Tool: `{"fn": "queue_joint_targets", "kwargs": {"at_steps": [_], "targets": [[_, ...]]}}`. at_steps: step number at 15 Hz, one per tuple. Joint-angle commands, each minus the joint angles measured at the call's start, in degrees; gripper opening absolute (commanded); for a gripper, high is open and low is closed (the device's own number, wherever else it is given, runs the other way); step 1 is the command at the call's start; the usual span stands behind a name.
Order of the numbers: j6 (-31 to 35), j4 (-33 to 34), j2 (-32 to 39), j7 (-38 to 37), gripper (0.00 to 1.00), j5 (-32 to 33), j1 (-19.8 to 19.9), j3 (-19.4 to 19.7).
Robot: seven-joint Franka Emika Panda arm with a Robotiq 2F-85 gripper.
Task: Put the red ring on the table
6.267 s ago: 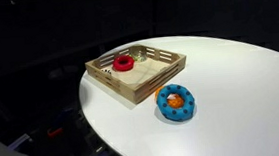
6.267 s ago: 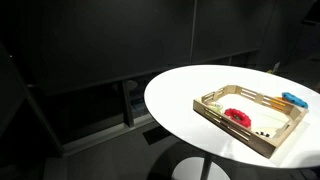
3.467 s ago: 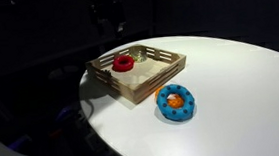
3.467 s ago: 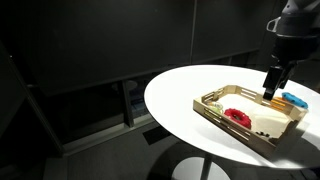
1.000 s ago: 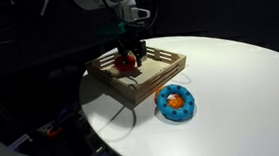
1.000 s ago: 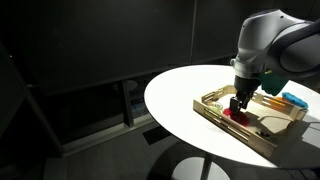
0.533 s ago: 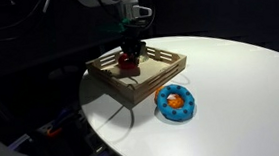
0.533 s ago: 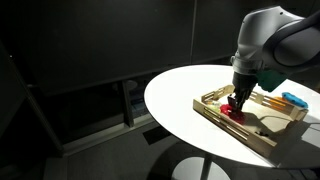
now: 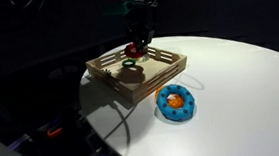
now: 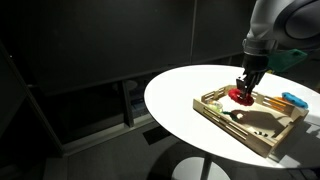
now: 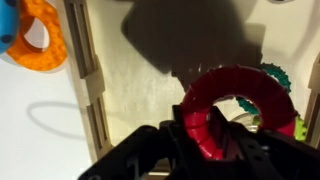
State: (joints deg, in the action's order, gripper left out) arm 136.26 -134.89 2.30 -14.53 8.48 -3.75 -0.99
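The red ring (image 9: 133, 50) (image 10: 240, 95) hangs just above the wooden tray (image 9: 120, 86) (image 10: 262, 137), and my gripper (image 9: 135, 46) (image 10: 243, 88) is shut on it. In the wrist view the gripper (image 11: 203, 136) pinches the ring's near side between its dark fingers, and the rest of the red ring (image 11: 236, 78) curves out over the tray floor. The white round table (image 9: 231, 91) (image 10: 180, 90) carries the tray. The arm comes down from above in both exterior views.
A blue ring with an orange ring behind it (image 9: 176, 102) (image 10: 295, 100) (image 11: 30, 35) lies on the table beside the tray. A thin green ring (image 11: 274, 76) lies in the tray under the red one. The tray's slatted rim (image 11: 85, 70) stands between them. The room around is dark.
The gripper closed on the red ring in the tray and has lifted it a little off the tray floor, shifting slightly toward the tray's far side.
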Motion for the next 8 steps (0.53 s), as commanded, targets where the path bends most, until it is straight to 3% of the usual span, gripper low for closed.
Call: {"fn": "queue_joint_targets", "kwargs": {"at_steps": [1,8], "targets": [[-6.5,-0.8,-6.0,-3.4,0.09,4.3,2.1,1.3],[-14.7,-2.4,-12.2,-7.1,0.09,13.3,8.8,3.6]]}}
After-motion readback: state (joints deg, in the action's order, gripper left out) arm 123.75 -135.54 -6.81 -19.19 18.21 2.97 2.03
